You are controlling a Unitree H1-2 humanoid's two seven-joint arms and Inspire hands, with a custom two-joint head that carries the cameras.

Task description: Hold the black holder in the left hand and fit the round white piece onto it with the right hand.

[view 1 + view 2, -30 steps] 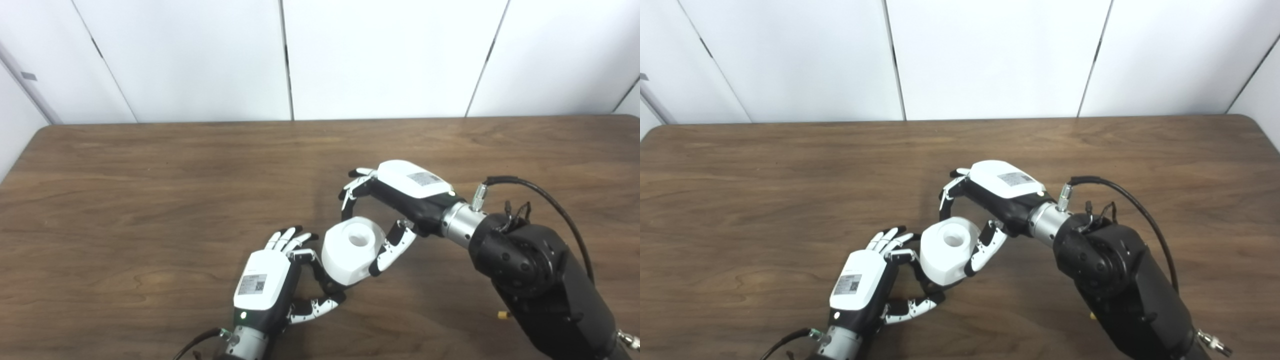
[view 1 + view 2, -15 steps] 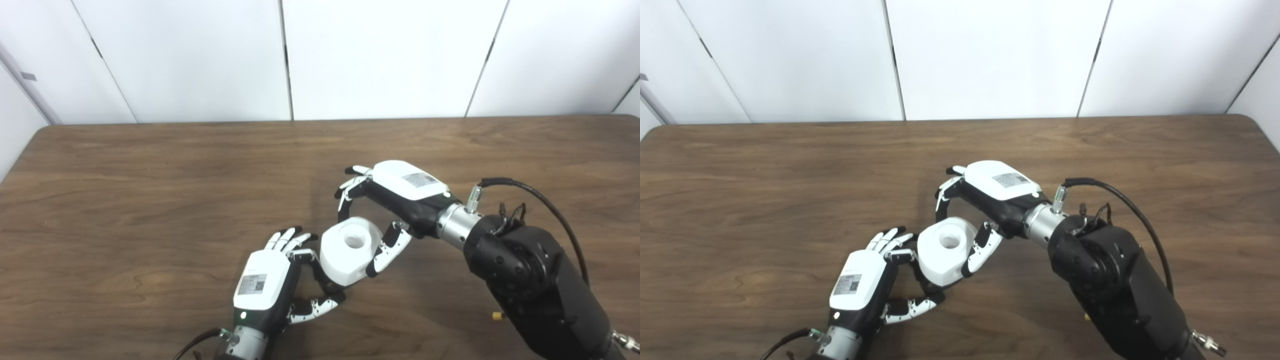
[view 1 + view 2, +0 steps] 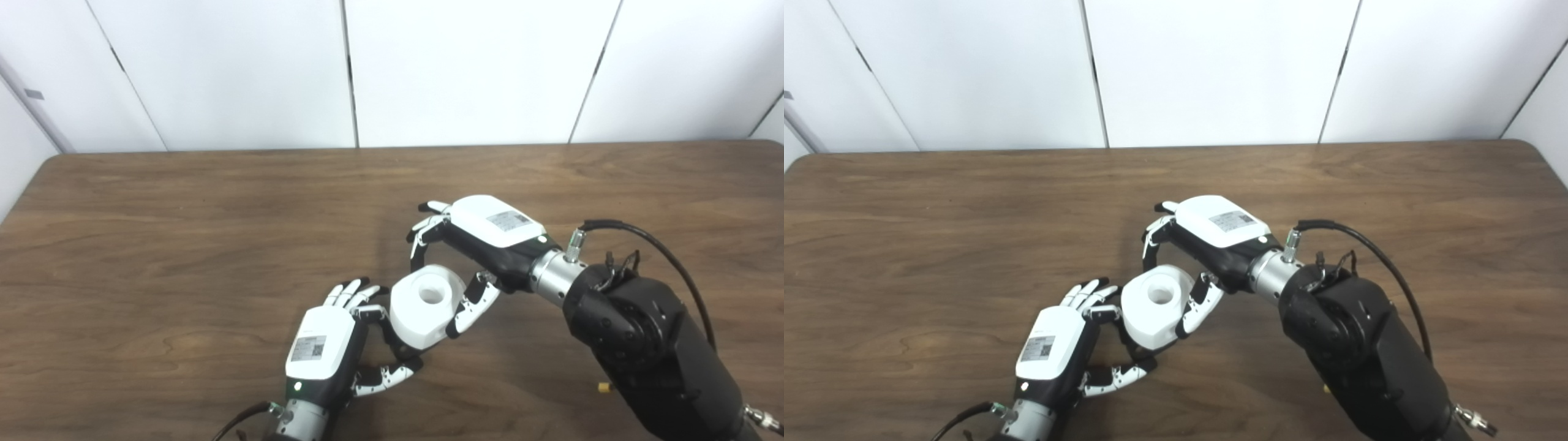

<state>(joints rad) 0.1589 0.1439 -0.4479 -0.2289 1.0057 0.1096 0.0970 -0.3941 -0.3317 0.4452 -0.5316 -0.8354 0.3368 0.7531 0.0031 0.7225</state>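
I think I am working in a lab or a test room, not in a home. Behind the table I see only plain white wall panels with dark thin seams between them, and nothing hangs on them. The table is wide, with a dark wood pattern and rounded corners, and it is pushed close to the panels. On the arms I see open cables and a metal connector, and the backs of both hands carry small printed labels with codes, like equipment in a research place. The light is even and cold.
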